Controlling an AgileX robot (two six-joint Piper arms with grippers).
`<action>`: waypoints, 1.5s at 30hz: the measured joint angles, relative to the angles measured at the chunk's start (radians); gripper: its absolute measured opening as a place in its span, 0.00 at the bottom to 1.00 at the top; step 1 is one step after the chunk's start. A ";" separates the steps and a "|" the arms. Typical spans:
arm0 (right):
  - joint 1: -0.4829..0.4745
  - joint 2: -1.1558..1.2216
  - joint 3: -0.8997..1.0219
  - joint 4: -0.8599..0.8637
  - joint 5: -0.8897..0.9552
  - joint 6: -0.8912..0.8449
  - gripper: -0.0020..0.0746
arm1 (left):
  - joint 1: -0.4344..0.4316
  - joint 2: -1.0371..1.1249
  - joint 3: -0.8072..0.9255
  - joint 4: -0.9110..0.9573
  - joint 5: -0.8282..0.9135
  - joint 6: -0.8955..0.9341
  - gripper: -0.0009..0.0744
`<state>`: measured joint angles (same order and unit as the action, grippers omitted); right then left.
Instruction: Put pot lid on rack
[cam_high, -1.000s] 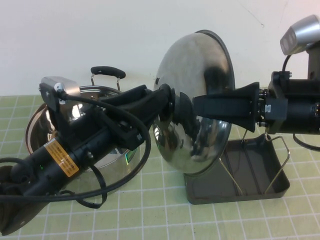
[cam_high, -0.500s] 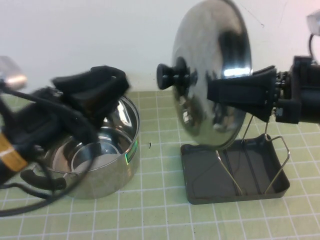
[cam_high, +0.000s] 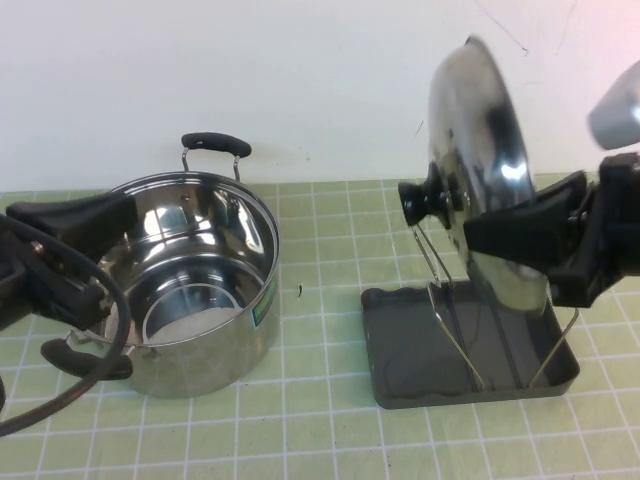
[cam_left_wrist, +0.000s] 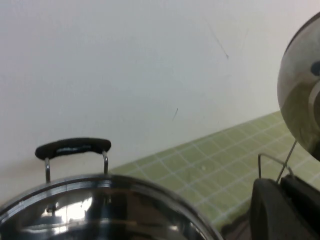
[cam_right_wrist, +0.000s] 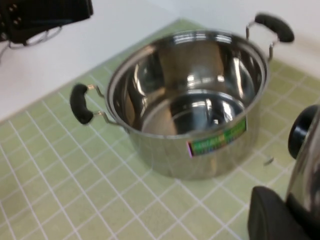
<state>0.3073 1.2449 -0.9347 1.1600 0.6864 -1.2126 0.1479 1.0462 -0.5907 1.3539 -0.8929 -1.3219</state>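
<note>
We see the lid (cam_high: 478, 180) held nearly on edge at right of centre in the high view, knob (cam_high: 428, 201) pointing toward frame left. The right gripper (cam_high: 520, 240) comes in from the right edge of the frame, jaws clamped on the lid's rim on its lower right side. The lid's bottom edge is still above the rack (cam_high: 405, 340). The rack sits at lower right of the frame on the green tiled mat (cam_high: 320, 420).

The pot (cam_high: 190, 290) stands at left of centre, open and well apart from the rack, one black handle (cam_high: 215, 143) at the back and one at the front left. The left gripper (cam_high: 70, 215) is at the left edge of the frame, just beside the pot's rim; its jaws are shut.

Right wrist view: pot (cam_right_wrist: 192, 110) fills the middle, a green label on its side. The lid's knob (cam_right_wrist: 303, 131) shows at the right edge, and one dark finger (cam_right_wrist: 272, 215) at lower right lies against the lid.

Left wrist view: pot rim (cam_left_wrist: 100, 200) across the bottom, back handle (cam_left_wrist: 73, 148) above it. Lid (cam_left_wrist: 300, 100) at the right edge over a wire loop (cam_left_wrist: 277, 162).
</note>
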 joint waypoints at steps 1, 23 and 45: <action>0.000 0.018 0.000 -0.005 -0.002 0.002 0.08 | 0.000 0.003 0.000 0.021 0.006 -0.012 0.02; 0.000 0.186 0.000 -0.018 -0.052 -0.017 0.27 | 0.000 0.004 0.000 0.178 0.016 -0.060 0.01; -0.113 -0.615 0.224 -0.105 -0.163 -0.084 0.13 | 0.000 -0.521 0.062 0.412 0.389 -0.345 0.01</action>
<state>0.1939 0.6298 -0.7104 1.0547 0.5235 -1.2969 0.1479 0.5247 -0.5285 1.7657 -0.5039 -1.6667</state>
